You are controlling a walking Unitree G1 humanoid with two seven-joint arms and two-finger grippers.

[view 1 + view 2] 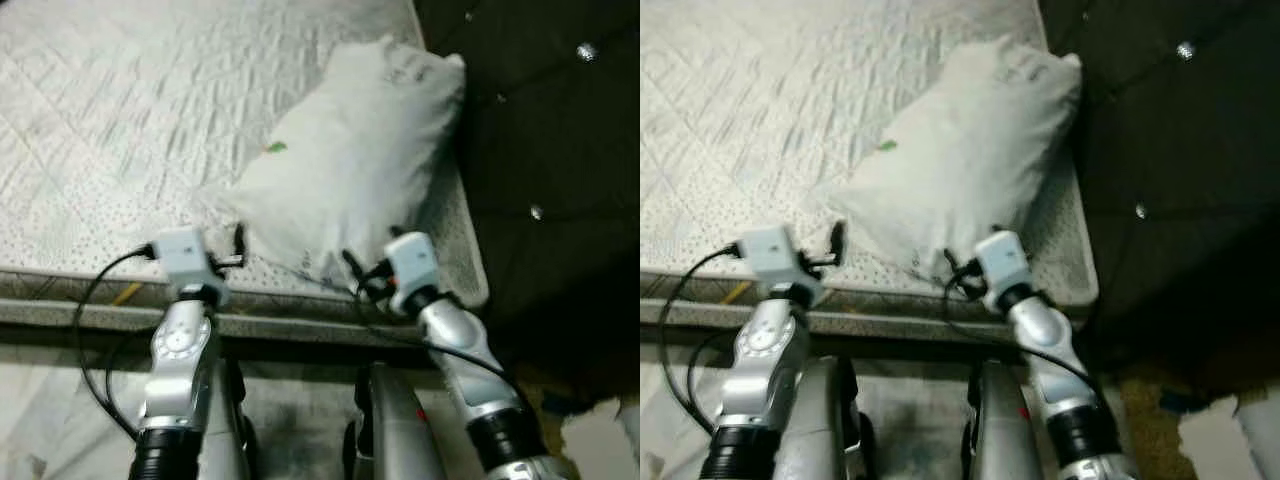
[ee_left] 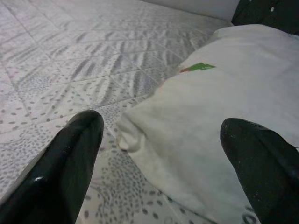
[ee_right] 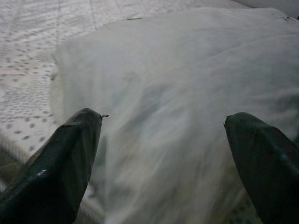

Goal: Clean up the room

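Pillow [image 1: 350, 165] lies askew on bed [image 1: 120, 120], near its right corner by the dark headboard [image 1: 550, 150]. Both tools open: left tool [image 2: 161, 163] at pillow's near corner, right tool [image 3: 161, 158] w/ pillow between fingers. Risk: grabbing only loose fabric, so it sags or slips off bed edge. No containers here.

A: Arms: left arm [image 1: 178, 380] and right arm [image 1: 470, 365] are silver metal, each ending in a black ribbed cuff at the lower end. White boxy camera housing on each wrist.

B: Cables: black, looping from both housings. Left arm has a round embossed disc. Fingers [image 2: 60, 172] glossy black, rounded tips. Red mark near right wrist.
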